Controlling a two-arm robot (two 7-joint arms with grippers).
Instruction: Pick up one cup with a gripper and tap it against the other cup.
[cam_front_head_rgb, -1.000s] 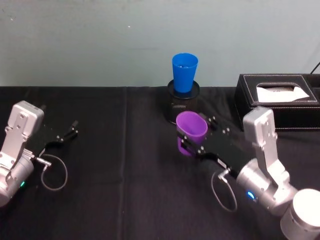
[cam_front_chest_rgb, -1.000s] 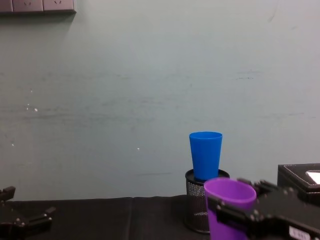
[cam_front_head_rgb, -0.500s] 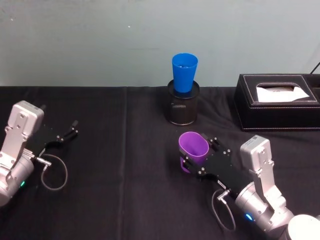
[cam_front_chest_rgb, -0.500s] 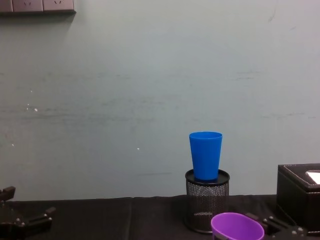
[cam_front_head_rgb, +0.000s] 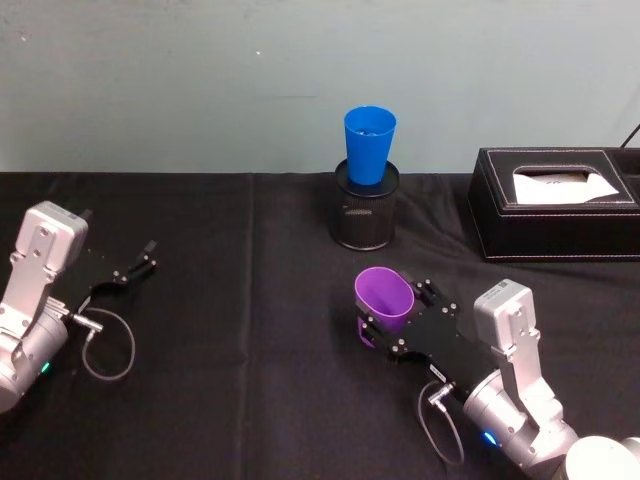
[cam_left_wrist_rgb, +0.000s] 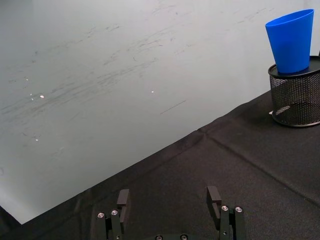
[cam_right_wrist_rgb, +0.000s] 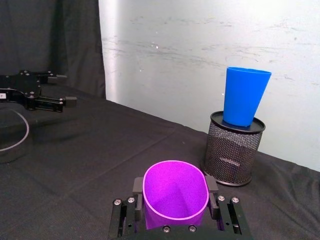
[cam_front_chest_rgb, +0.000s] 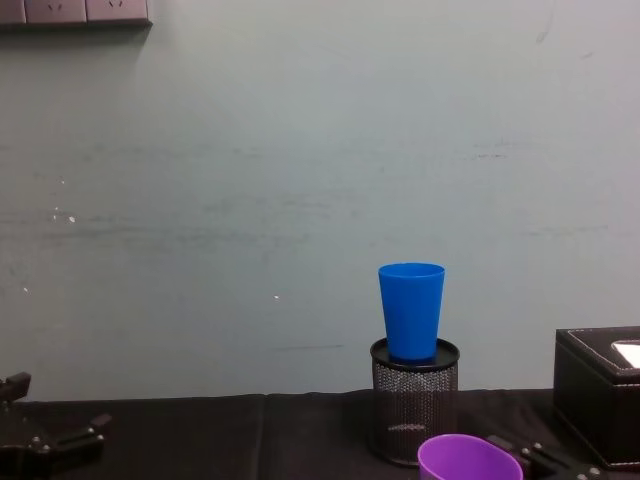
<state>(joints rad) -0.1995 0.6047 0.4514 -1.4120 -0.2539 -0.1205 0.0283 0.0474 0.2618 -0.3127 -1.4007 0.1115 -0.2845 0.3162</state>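
While the left gripper (cam_front_head_rgb: 135, 270) lies parked at the far left of the black table (cam_front_head_rgb: 250, 360), its fingers (cam_left_wrist_rgb: 122, 198) spread apart with nothing between them, the work sits to the right. The left wrist view shows bare cloth ahead of those fingers and the blue cup (cam_left_wrist_rgb: 291, 41) well off to the side. That cup stands upright on the flat top of the upside-down black wire-mesh pen holder (cam_front_head_rgb: 365, 214) at the far middle of the table, close to the wall. The chest view shows it from the side, rising clear above the holder's top. Nearer and slightly right, the right gripper (cam_front_head_rgb: 392, 322) clamps the purple cup (cam_front_head_rgb: 384, 300) by its sides; the right wrist view shows a finger pressed on each flank and the rim still round. An open strip of cloth separates the purple cup from the holder. At the far right sits a black tissue box (cam_front_head_rgb: 555, 204), apart from both cups.
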